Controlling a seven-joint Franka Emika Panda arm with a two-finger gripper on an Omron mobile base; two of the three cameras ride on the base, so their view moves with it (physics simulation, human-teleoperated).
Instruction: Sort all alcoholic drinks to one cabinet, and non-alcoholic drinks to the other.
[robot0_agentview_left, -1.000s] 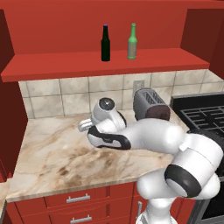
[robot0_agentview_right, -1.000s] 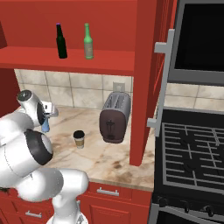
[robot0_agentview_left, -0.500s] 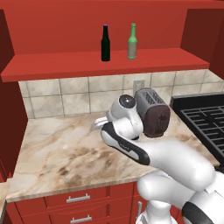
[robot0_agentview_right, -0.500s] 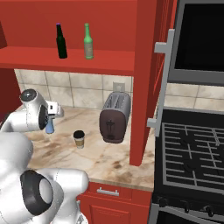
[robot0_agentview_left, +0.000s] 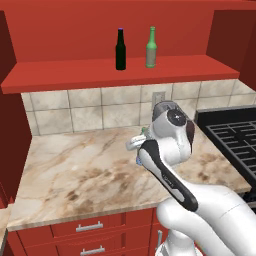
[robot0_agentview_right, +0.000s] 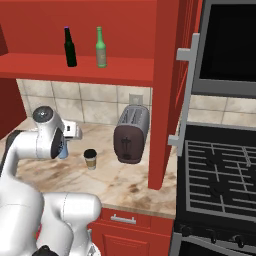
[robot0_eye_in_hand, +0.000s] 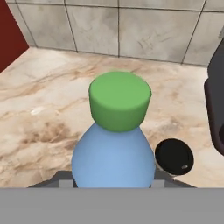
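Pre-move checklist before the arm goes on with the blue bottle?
1. Blue bottle right in front of the hand camera, green cap on: ok.
2. Gripper shut on the bottle: ok.
3. Black bottle and green bottle upright, apart, together on the shelf: ok.
4. Paper cup upright on the counter, lid on, not yet put away: ok.
5. Toaster close to the right of the cup; watch the swing: ok.
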